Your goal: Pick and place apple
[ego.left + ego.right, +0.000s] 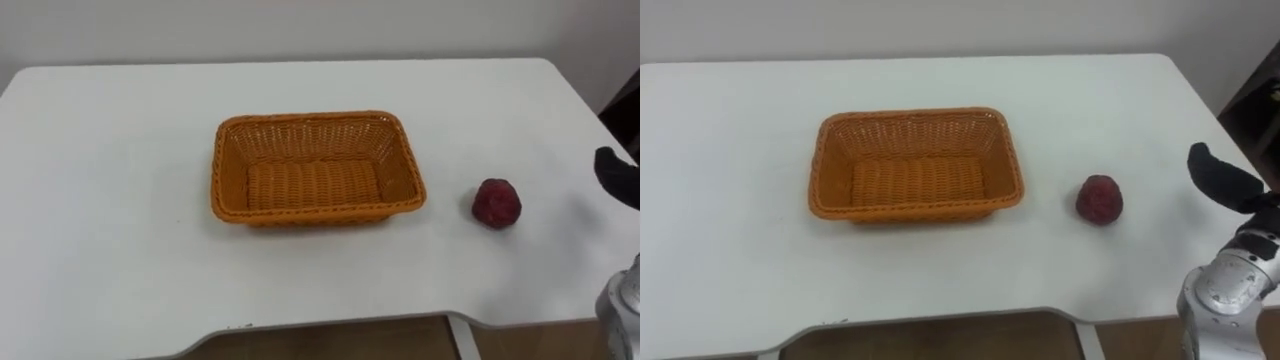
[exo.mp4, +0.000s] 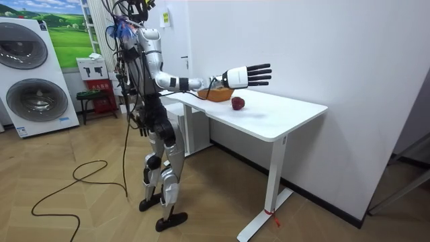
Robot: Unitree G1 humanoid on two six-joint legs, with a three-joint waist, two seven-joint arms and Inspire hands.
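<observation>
Table (image 1: 100,200): we see a white top with rounded corners; in the room view it stands on a white leg by the wall.
Wall (image 2: 322,47): plain white, we note.
Washing machines (image 2: 33,97): two white front-loaders, stacked, at the room view's left.
Poster (image 2: 67,33): we make out green fields under blue sky.
Floor (image 2: 67,215): wood-patterned.

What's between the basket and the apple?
Nothing. In the left eye view, bare white table separates the basket and the apple.
</observation>
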